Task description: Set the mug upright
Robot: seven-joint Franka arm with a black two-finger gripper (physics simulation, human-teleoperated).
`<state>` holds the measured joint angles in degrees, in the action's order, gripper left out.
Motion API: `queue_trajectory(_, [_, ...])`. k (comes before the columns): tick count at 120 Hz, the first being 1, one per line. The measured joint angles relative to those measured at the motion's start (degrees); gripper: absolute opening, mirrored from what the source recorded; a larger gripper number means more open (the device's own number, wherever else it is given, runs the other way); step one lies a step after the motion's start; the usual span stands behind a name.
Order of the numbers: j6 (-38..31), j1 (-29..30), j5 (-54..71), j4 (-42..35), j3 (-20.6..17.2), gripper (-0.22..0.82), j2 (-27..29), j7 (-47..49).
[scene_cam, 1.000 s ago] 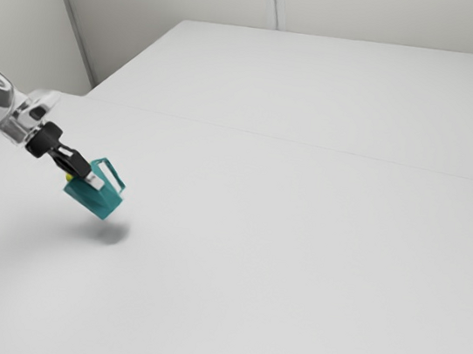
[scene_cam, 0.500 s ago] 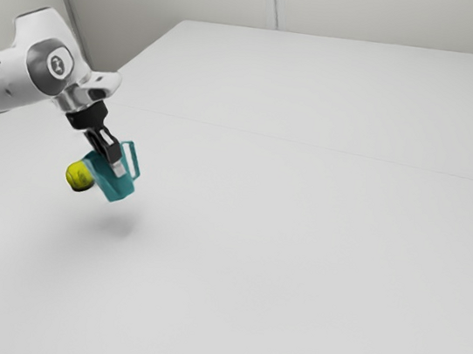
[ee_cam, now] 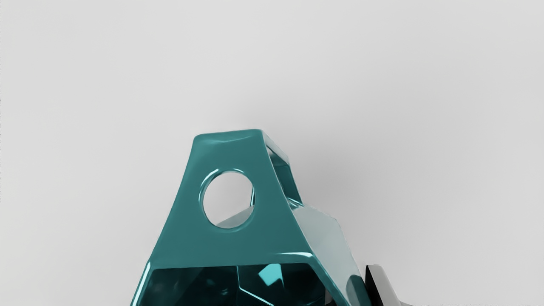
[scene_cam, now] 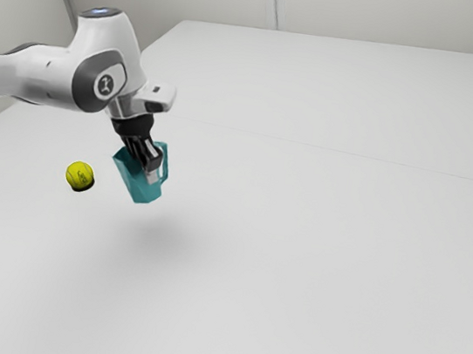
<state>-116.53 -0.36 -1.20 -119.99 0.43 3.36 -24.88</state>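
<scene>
Tilted and held clear of the table, the teal mug [scene_cam: 141, 186] hangs under my gripper [scene_cam: 151, 168], its handle toward the exterior view's right. My gripper is shut on the mug's body, and a soft shadow lies on the table below. In the wrist view the mug [ee_cam: 238, 244] shows its handle with a round hole and part of its dark inside. One of my pale fingertips [ee_cam: 384, 287] presses close against the mug's side there; the other is hidden.
A yellow-green ball [scene_cam: 80, 175] rests on the white table [scene_cam: 309, 284], toward the exterior view's left from the mug. Beyond the table stands another white surface [scene_cam: 336, 94], with walls behind it.
My gripper has carried the mug toward the exterior view's right, and the arm now comes down more steeply. The mug has turned closer to upright, and the ball has come into full view.
</scene>
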Motion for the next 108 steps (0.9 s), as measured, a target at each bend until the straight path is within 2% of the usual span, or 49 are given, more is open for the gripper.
queue_trajectory(19, [-1.03,3.1,2.15,-3.84,-2.57,-0.17,2.86,5.63])
queue_trajectory(45, [-3.75,2.73,3.38,-7.34,-5.84,-0.18,4.42,12.53])
queue_trajectory(108, [-14.35,2.54,5.7,-13.15,-10.06,-0.18,3.69,25.3])
